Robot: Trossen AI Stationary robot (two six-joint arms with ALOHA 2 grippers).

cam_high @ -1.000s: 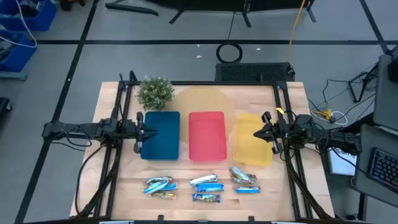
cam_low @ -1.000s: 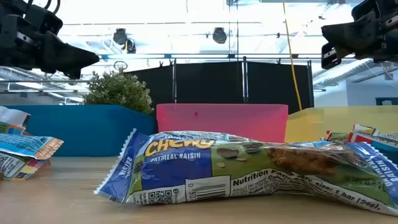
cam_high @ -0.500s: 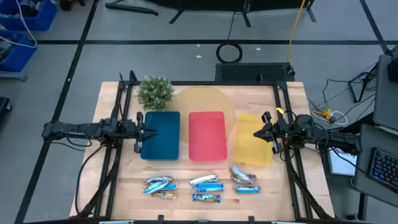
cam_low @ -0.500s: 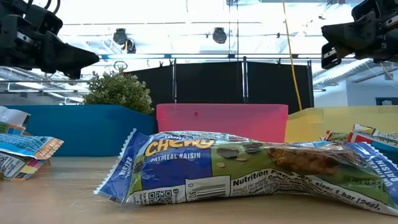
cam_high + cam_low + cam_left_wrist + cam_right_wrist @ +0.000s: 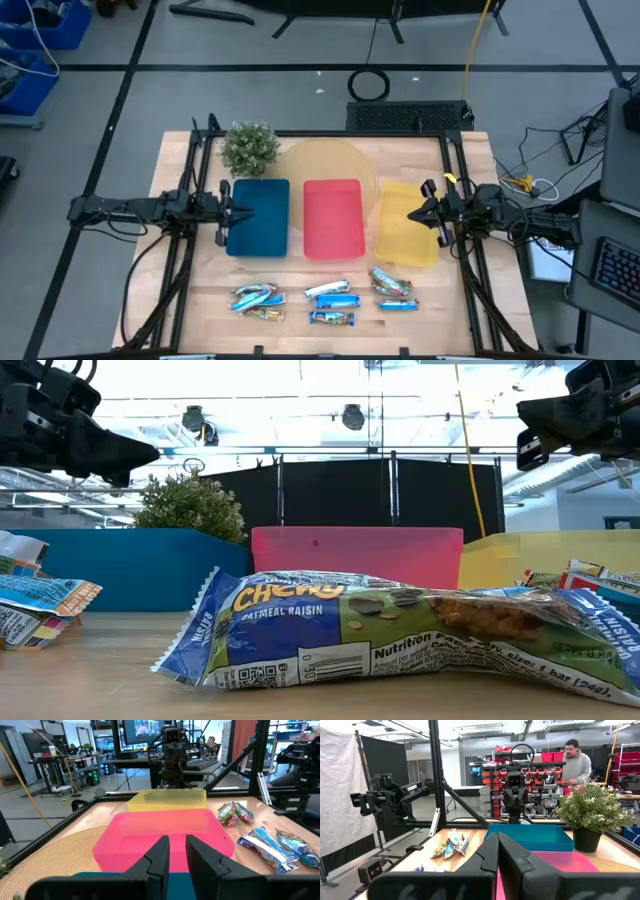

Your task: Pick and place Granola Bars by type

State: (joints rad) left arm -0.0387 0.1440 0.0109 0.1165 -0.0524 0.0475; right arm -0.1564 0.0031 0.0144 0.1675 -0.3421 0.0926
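Observation:
Several Granola Bars in blue-and-white and silvery-brown wrappers lie flat near the table's front edge, in a left cluster [image 5: 256,298], a middle one [image 5: 332,296] and a right one [image 5: 393,287]. One blue-and-white bar [image 5: 400,630] fills the low view. Behind them stand a blue tray [image 5: 258,216], a red tray [image 5: 333,217] and a yellow tray [image 5: 407,224]. My left gripper [image 5: 232,212] hovers level over the blue tray's left edge, its fingers [image 5: 159,851] a narrow gap apart with nothing between. My right gripper [image 5: 415,213] hovers over the yellow tray, shut and empty [image 5: 498,836].
A small potted plant [image 5: 249,147] stands at the far left, behind the blue tray. A round woven mat [image 5: 328,162] lies under the far ends of the trays. Black frame rails [image 5: 185,250] run along both table sides. A person [image 5: 576,760] stands in the room beyond.

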